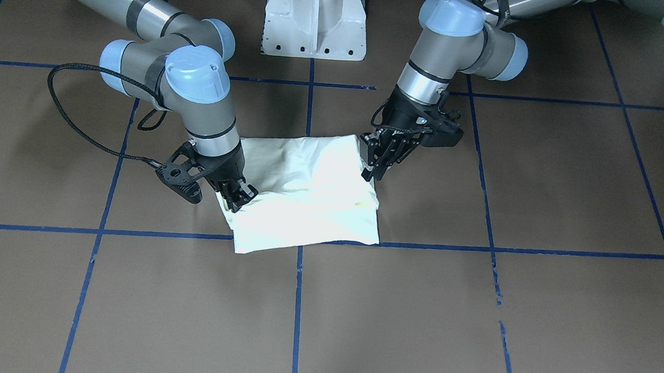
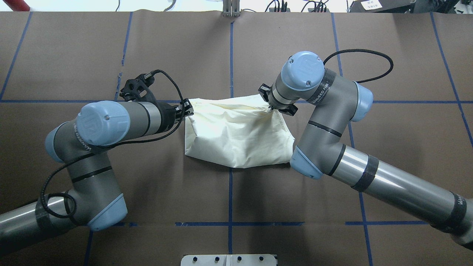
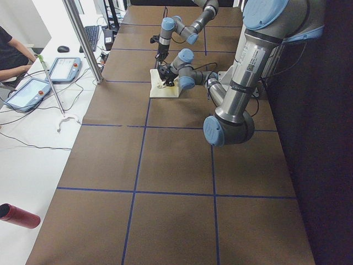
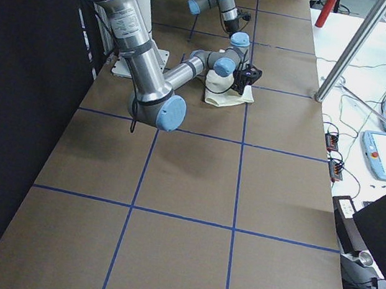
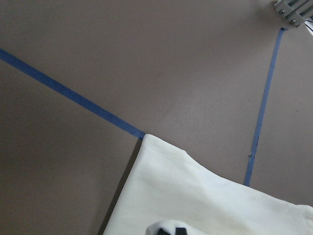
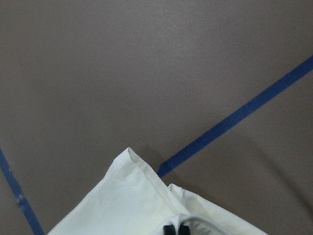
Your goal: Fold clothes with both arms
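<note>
Left gripper: black two-finger, pinching cream-white cloth shirt corner.
Right gripper: pinching opposite corner.
Why: likely to carry a fold over.

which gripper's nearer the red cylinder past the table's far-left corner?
Left. The left gripper holds the shirt corner toward the red cylinder; the right gripper, the opposite corner.

— What carries everything?
— A broad flat table covered in matt brown sheeting, paper I think, ruled into large squares by blue tape lines.
— And lying on it?
— A cream-white folded shirt at the middle, straddling the central line. A white metal pedestal base stands at the robot's edge.
</note>
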You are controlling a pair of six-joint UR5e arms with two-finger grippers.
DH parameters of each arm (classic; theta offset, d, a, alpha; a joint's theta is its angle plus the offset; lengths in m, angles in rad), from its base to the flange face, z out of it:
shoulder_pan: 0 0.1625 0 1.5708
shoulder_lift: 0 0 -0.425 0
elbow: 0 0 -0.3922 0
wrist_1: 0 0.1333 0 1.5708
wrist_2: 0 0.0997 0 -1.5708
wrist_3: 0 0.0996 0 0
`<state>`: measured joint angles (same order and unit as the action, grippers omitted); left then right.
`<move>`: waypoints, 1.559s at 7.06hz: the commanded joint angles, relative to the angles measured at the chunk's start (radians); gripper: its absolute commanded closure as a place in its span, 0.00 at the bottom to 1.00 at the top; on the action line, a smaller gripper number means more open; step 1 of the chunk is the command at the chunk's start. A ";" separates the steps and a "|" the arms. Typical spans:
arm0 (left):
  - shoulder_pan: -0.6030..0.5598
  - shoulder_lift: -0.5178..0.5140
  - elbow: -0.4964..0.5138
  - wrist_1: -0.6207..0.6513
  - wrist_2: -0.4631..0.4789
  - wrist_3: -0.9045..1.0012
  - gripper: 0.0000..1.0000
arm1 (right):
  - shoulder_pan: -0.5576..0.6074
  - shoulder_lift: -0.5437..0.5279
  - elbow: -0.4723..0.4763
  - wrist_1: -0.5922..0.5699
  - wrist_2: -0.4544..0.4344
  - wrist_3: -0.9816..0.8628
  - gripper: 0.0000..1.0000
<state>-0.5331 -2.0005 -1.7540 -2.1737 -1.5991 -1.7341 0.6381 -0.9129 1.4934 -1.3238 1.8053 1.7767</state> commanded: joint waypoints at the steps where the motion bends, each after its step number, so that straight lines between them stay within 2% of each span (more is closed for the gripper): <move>1: -0.004 0.100 -0.007 -0.153 -0.039 0.062 0.77 | 0.002 -0.001 -0.001 0.000 0.003 0.001 1.00; 2: 0.002 0.101 0.013 -0.162 -0.041 0.065 1.00 | 0.002 -0.003 -0.001 0.000 0.006 0.001 1.00; 5: 0.011 0.063 0.161 -0.386 -0.067 0.065 1.00 | 0.002 -0.001 0.001 0.000 0.006 0.001 1.00; 6: 0.013 0.060 0.168 -0.393 -0.103 0.065 1.00 | 0.002 -0.001 0.001 0.000 0.005 0.001 1.00; 9: 0.057 0.045 0.232 -0.517 -0.108 0.068 1.00 | 0.002 -0.001 0.001 0.000 0.006 0.003 1.00; 10: 0.071 0.039 0.237 -0.518 -0.145 0.071 1.00 | 0.002 0.000 0.002 0.002 0.006 0.003 1.00; 11: 0.073 0.040 0.238 -0.564 -0.250 0.071 1.00 | 0.002 0.000 0.002 0.002 0.006 0.004 1.00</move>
<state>-0.4690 -1.9590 -1.5207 -2.6969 -1.7578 -1.6639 0.6397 -0.9132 1.4951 -1.3227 1.8116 1.7797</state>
